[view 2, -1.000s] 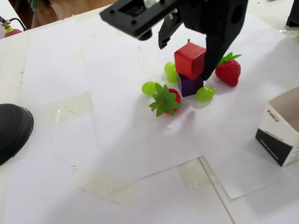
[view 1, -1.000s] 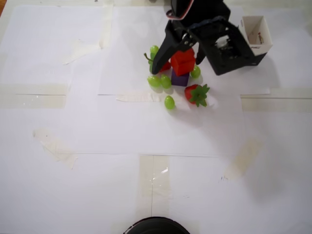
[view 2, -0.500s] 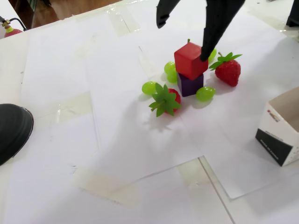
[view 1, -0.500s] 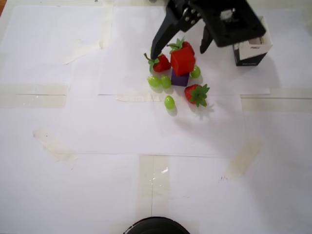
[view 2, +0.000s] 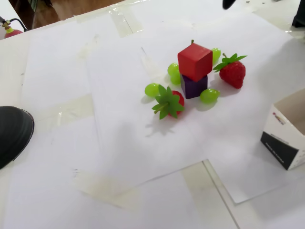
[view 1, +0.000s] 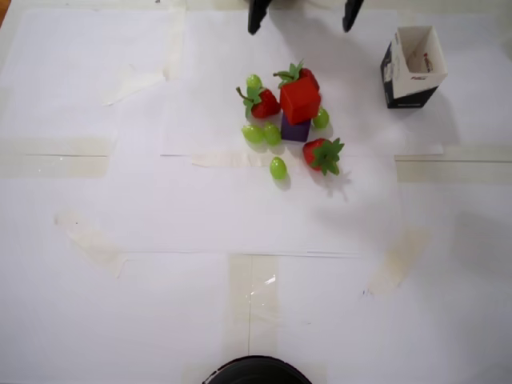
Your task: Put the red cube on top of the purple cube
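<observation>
From my station I see the small bright-red cube (view 1: 300,101) (view 2: 195,62) sitting on top of the dark-purple cube (view 1: 294,130) (view 2: 193,87), both on the white paper-covered table (view 1: 200,208) (view 2: 119,143). Neither block has a long axis; they are equal-sided. In the fixed view the red cube is turned a little about the vertical against the purple one, so a corner edge faces the camera and its top face overhangs slightly toward the left of that view. It sits a touch tilted rather than dead level, though I cannot tell how much.

The black two-finger gripper (view 1: 301,14) is raised clear of the stack. In the overhead view I see only its two dark fingertips (view 1: 256,16) at the top edge, set wide apart with nothing between them; in the fixed view just a dark tip shows at the top edge.

Plastic strawberries with green leafy tops crowd the stack: one (view 1: 262,102) to its left in the overhead view, one (view 1: 322,154) below it, and one (view 1: 294,76) tucked behind the red cube. Small green grapes (view 1: 263,134) (view 2: 209,95) lie around the base, one (view 1: 278,168) a little apart. A black-and-white paper carton (view 1: 413,66) (view 2: 286,133) stands open-topped well to the right.
</observation>
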